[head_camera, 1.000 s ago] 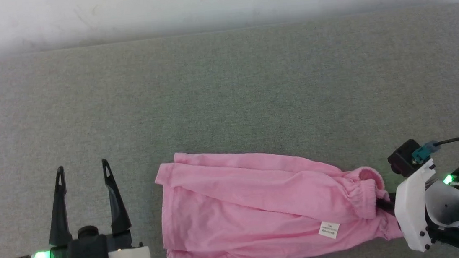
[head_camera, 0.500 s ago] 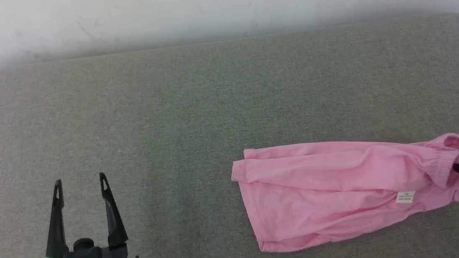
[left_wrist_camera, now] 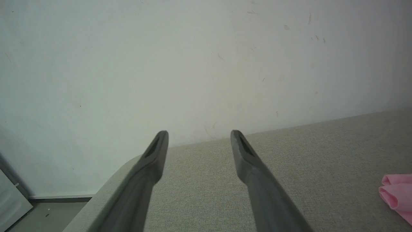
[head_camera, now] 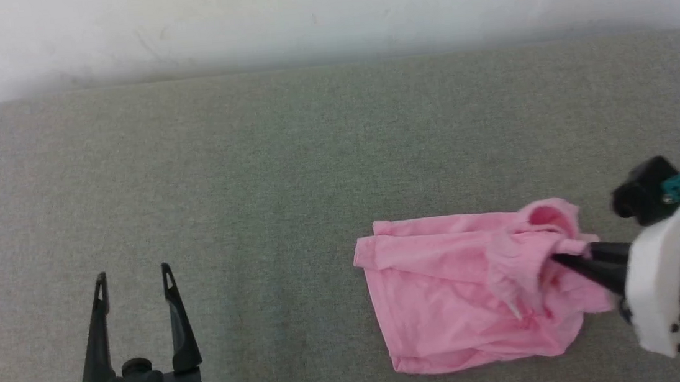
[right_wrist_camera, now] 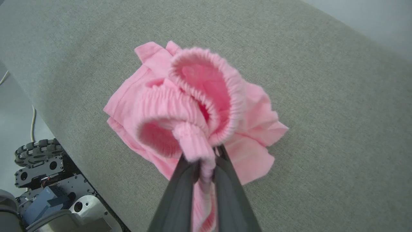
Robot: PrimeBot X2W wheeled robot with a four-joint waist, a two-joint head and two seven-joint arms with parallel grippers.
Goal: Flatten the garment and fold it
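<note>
Soft matt cloth garment [head_camera: 449, 293] lies on coarse woven grey upholstery [head_camera: 250, 162].

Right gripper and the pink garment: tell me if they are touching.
Touching. In the right wrist view the right gripper is shut on the gathered elastic edge of the pink garment, with cloth squeezed in its grip.

No lettering, brand, number or sign can be read anywhere in these views. A small white sliver [head_camera: 515, 310] shows among the folds of the garment [head_camera: 443, 287]. It is too small and too blurred to tell whether it is a label, and no print can be made out on it.
</note>
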